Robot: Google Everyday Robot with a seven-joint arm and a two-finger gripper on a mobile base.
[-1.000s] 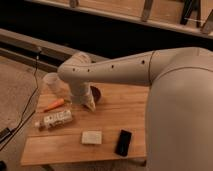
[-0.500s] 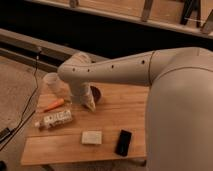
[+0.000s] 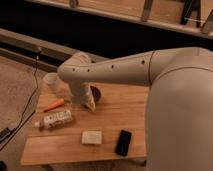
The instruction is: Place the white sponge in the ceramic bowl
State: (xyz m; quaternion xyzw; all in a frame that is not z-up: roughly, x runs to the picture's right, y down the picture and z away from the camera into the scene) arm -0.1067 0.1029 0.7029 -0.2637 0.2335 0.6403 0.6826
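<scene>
Well apart, white sponge [image 3: 92,137] near table [image 3: 125,111] front, gripper fingers [image 3: 90,103] by ceramic bowl [image 3: 96,92]; grip untellable

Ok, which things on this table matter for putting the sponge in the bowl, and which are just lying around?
For the job: white sponge; ceramic bowl, partly behind the arm; gripper, raised beside the bowl.
Just lying about: black flat object; bottle on its side; orange object; translucent cup.

Wooden table [image 3: 117,107], matt sponge [image 3: 92,137], gripper [image 3: 90,103] beside bowl [image 3: 97,92]
</scene>
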